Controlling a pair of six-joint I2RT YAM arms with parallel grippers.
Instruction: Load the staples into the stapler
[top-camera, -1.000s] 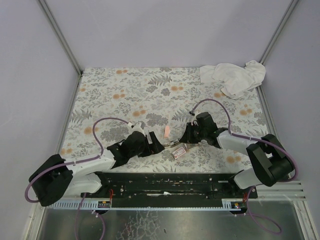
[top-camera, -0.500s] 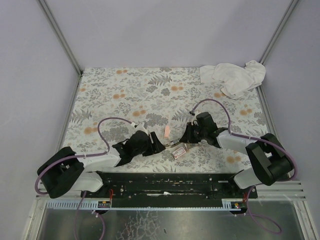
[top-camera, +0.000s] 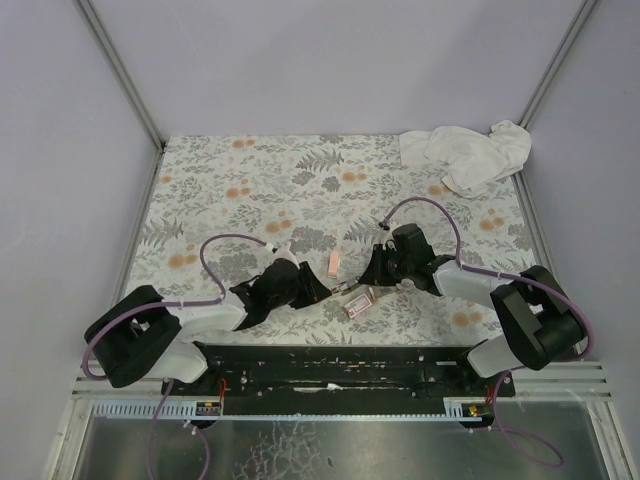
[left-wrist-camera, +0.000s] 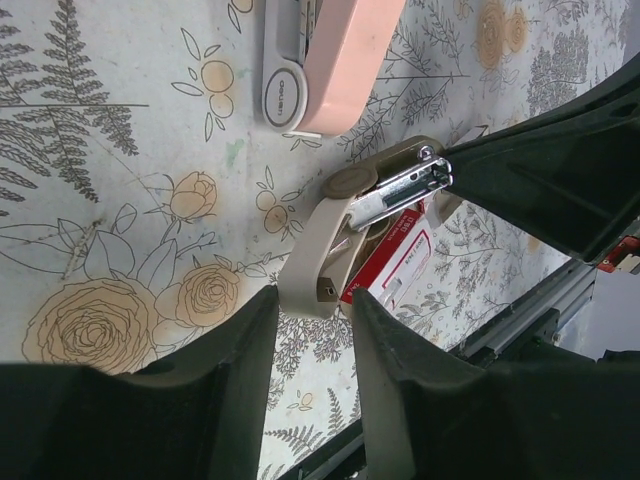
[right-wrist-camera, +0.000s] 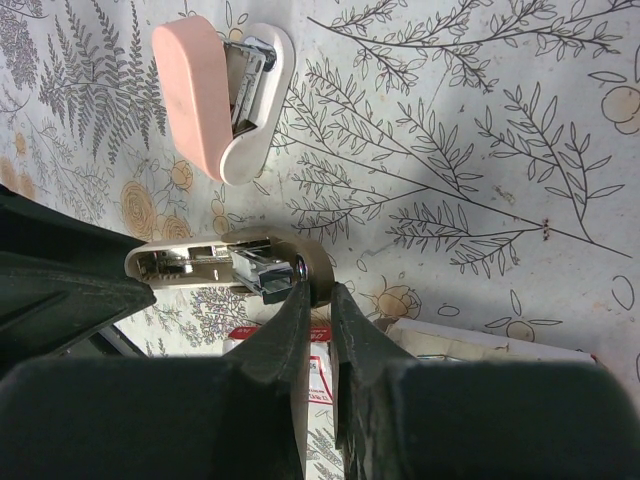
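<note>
The beige stapler (left-wrist-camera: 330, 240) lies opened on the floral table, its metal magazine (left-wrist-camera: 400, 190) exposed. My left gripper (left-wrist-camera: 312, 300) has its fingertips pressed on both sides of the stapler's beige end. My right gripper (right-wrist-camera: 318, 295) is shut on the stapler's magazine end. In the top view the stapler (top-camera: 345, 287) spans between the left gripper (top-camera: 318, 290) and the right gripper (top-camera: 372, 275). The staples (top-camera: 359, 303), a red-and-white box, lie just in front of it, partly under it in the left wrist view (left-wrist-camera: 400, 262). The box's tan tray (right-wrist-camera: 480, 342) shows beside it.
A pink stapler (top-camera: 333, 263) lies just behind the beige one, also seen in the wrist views (left-wrist-camera: 325, 60) (right-wrist-camera: 205, 95). A crumpled white cloth (top-camera: 465, 155) sits at the far right corner. The black rail (top-camera: 340, 365) runs along the near edge.
My left arm has reached right toward the beige stapler and its jaws have narrowed from wide open onto the stapler's end. The right arm and stapler have stayed put.
</note>
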